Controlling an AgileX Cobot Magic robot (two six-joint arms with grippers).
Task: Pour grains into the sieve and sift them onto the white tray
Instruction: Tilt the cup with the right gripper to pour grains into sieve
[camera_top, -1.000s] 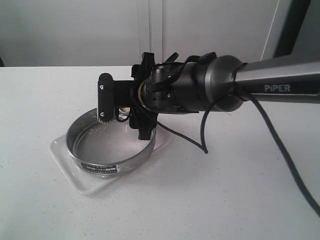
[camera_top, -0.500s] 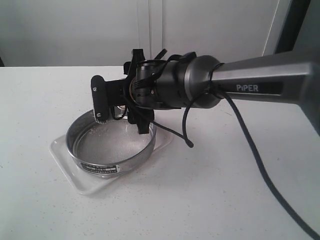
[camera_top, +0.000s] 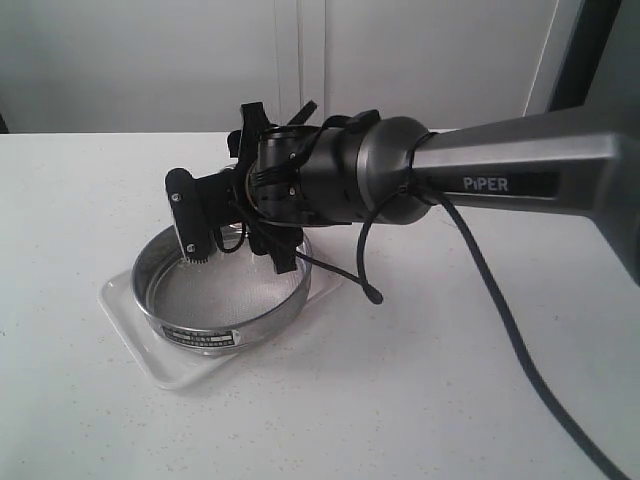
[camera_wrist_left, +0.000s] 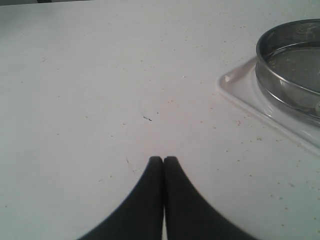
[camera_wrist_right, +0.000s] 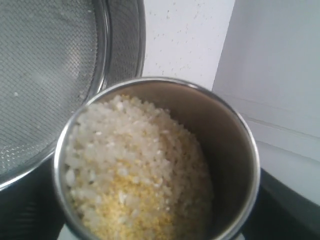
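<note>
- Sieve (camera_top: 225, 300) sits inside the white tray (camera_top: 125, 305) on the worktop (camera_top: 450, 380) in the exterior view. Its label plate faces the camera and the tray's corners poke out around it.
- Same view: the right arm (camera_top: 520, 175) reaches in from the right. The right gripper (camera_top: 236, 240) hangs over the far side of the sieve, jaws spread wide around a steel cup (camera_top: 230, 236). You only get a sliver of the cup between the fingers. A black cable (camera_top: 374, 294) droops off the wrist toward the worktop.
- Left wrist view: the left gripper (camera_wrist_left: 163, 161) is clenched tight, tips pressed together, over the plain worktop (camera_wrist_left: 100, 100). The sieve (camera_wrist_left: 295, 65) and white tray (camera_wrist_left: 250, 97) are off to one side, well apart from it. Tiny yellowish specks (camera_wrist_left: 260, 139) are scattered on the worktop near the tray.
- Right wrist view: the steel cup (camera_wrist_right: 240, 145) pretty much fills the frame, grasped by the right gripper, with dark finger parts showing at both lower corners.
- The grains (camera_wrist_right: 135, 175) are heaped in that cup, coarser off-white ones on one side and fine yellow ones on the other.
- The cup's mouth overlaps the sieve's rim (camera_wrist_right: 125, 40). The mesh (camera_wrist_right: 45, 75) carries just a few stray bits, so nearly all the grains are in the cup. Can't really tell how far it's tipped.
</note>
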